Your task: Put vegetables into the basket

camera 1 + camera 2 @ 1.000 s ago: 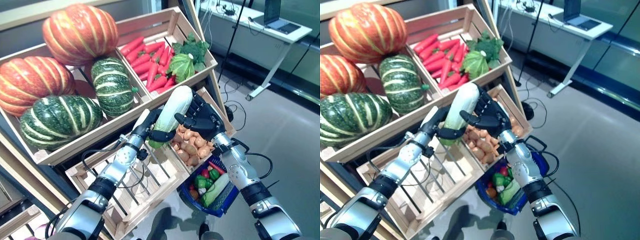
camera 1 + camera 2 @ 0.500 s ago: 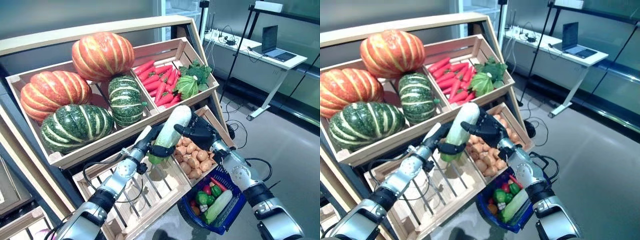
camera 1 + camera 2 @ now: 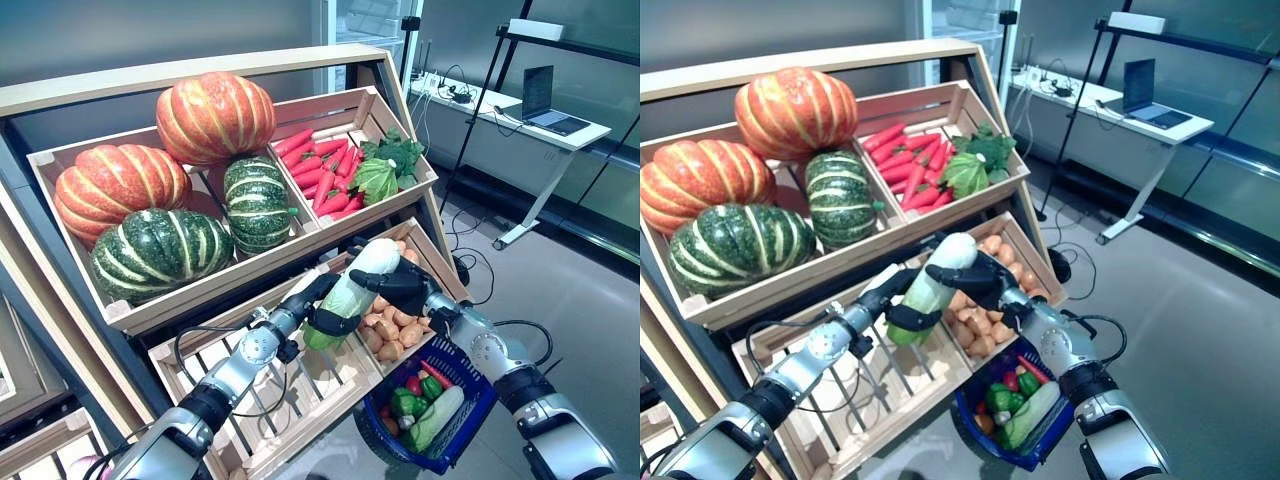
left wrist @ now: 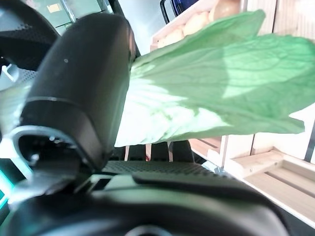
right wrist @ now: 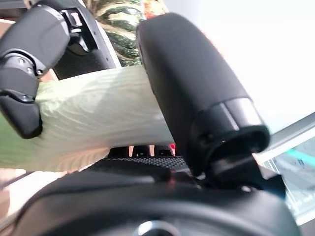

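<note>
Above the lower crate of small brown potatoes [image 3: 392, 322], a long napa cabbage [image 3: 352, 296] is held in the air by the left hand alone. Its green leafy end is clasped by the left hand [image 3: 322, 318], whose fingers and thumb are curled round it, and its pale white end is between the thumb and fingers of the right hand [image 3: 398, 287], which is still open. In the left wrist view the cabbage is seen pressed between thumb and palm. The blue basket [image 3: 478, 408] is seen lower and to the robot's right, already holding several vegetables: a pale cucumber-like piece [image 3: 437, 413], green peppers [image 3: 407, 402] and something red [image 3: 431, 367]. So part of the task is judged done; the cabbage is not yet in the basket, and it appears that a handover or a carry to the basket is left. Pumpkins [image 3: 214, 115], carrots [image 3: 321, 166] and leafy greens [image 3: 387, 165] lie in the upper crates. Compared with a second ago, the cabbage has been lowered from near the upper shelf's edge and tilted flatter, and it has been brought closer to the basket; the camera has also shifted, so more of the shelf is shown.
</note>
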{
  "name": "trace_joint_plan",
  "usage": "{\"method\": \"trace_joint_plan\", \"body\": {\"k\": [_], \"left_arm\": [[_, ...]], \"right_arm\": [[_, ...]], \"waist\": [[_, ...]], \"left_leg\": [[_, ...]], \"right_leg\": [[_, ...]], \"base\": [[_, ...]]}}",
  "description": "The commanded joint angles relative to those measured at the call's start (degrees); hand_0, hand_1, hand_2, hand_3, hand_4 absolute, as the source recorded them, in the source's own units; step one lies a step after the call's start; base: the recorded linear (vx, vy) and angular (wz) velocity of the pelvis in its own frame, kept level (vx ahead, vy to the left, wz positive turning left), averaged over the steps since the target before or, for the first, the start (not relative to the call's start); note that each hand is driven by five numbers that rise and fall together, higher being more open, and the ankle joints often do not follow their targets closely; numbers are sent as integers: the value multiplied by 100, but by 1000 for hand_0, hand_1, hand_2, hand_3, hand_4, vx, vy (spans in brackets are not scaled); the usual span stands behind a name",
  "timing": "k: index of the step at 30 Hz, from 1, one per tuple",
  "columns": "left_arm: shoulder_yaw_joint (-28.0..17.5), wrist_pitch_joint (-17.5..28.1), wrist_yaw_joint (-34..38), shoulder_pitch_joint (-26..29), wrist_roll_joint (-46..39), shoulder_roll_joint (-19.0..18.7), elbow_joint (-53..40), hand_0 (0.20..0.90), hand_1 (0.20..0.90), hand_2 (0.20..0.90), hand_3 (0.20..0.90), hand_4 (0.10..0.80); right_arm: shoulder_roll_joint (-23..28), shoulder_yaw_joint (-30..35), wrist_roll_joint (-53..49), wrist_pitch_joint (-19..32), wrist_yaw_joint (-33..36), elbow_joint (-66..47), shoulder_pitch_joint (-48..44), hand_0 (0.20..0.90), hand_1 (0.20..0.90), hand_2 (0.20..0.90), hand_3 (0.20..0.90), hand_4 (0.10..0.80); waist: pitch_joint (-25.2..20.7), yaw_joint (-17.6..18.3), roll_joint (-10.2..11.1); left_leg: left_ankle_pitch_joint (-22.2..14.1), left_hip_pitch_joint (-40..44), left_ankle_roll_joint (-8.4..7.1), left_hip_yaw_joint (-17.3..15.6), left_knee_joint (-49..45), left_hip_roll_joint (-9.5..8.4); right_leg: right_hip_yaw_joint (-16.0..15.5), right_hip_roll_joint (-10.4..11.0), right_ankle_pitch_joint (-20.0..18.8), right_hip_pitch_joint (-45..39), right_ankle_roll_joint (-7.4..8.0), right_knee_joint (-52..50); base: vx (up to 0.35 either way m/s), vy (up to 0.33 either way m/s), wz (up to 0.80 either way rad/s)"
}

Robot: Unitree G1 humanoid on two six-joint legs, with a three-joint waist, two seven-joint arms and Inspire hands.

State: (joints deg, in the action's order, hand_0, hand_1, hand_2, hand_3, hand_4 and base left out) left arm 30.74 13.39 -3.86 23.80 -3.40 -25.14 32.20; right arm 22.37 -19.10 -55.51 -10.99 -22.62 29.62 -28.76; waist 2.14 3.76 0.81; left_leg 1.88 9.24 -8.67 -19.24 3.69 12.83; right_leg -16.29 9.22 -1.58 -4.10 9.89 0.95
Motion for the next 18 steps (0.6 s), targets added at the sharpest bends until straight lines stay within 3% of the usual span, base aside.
{"method": "trace_joint_plan", "body": {"k": [1, 11, 13, 18], "left_arm": [[162, 785, -2, 799, -364, 355, -884, 300, 300, 300, 300, 400], [139, 742, 18, 627, -284, 323, -885, 300, 300, 300, 300, 400], [127, 732, 73, 601, -277, 277, -927, 900, 900, 900, 900, 800], [21, 615, 233, 602, -4, 152, -850, 900, 900, 900, 900, 800]], "right_arm": [[-490, -142, -144, 481, -303, 89, -1194, 300, 300, 300, 300, 400], [-403, 59, -128, 827, -136, -128, -1051, 300, 300, 300, 300, 400], [-363, 99, -142, 892, -102, -162, -1025, 300, 300, 300, 300, 400], [-219, 225, -89, 1087, -71, -215, -905, 300, 300, 300, 300, 400]], "waist": [[-214, -44, 22], [-231, 5, 14], [-233, 19, 8], [-235, 63, 8]], "left_leg": [[-13, -189, 242, -68, -159, -160], [-28, -129, 237, -75, -138, -166], [-19, -129, 231, -71, -132, -166], [0, -124, 235, -103, -101, -166]], "right_leg": [[237, -15, 49, -96, -124, -104], [307, -9, 34, -137, -98, -62], [337, -12, 24, -136, -97, -46], [380, -10, -8, -113, -73, -26]], "base": [[0, 0, 0], [17, 6, 0], [0, 0, 0], [0, 0, 0]]}}
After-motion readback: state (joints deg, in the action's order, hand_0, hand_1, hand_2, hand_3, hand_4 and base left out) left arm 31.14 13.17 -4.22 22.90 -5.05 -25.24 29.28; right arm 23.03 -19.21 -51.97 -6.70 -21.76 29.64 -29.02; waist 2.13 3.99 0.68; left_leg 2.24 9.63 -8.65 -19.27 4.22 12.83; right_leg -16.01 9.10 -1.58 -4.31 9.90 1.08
